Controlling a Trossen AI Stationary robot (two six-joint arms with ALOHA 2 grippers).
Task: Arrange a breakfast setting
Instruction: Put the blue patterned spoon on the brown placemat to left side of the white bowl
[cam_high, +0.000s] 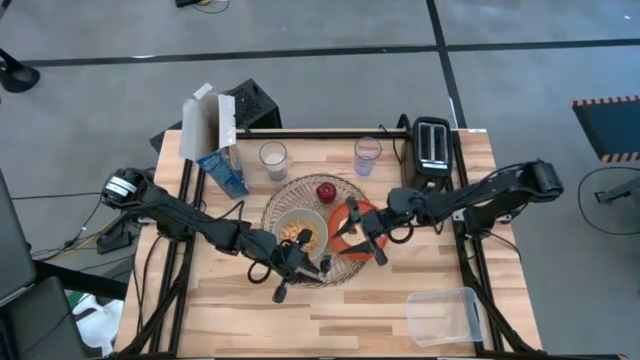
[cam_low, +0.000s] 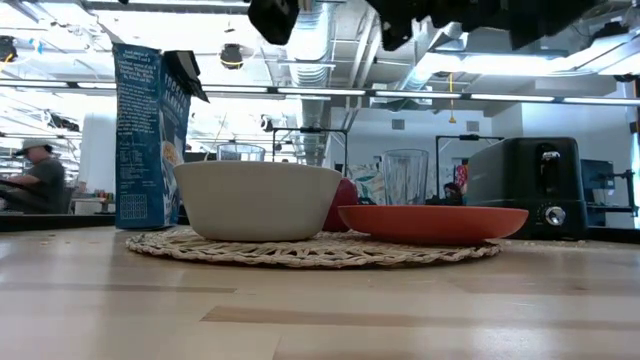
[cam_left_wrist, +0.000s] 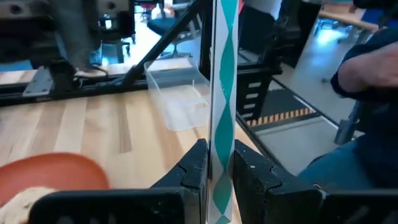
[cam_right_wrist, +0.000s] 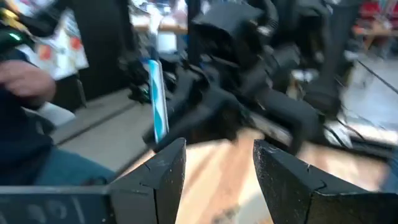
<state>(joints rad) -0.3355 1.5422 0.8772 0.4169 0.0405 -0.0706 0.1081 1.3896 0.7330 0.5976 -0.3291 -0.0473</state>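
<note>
Near edge of mat (cam_high: 345, 272): left end effector (cam_high: 325, 268) clamped on teal-patterned spoon handle (cam_left_wrist: 222, 93) — not yet laid. Right end effector (cam_high: 362, 243), fingers apart, over plate (cam_high: 352, 215). Bowl (cam_high: 297, 225) set; apple (cam_high: 326, 192) farthest, placed.

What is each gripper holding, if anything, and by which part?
The left gripper pinches a flat teal-and-white patterned strip, probably a utensil handle, near its lower end; what it is cannot be told. The right gripper is open, holding nothing.
</note>
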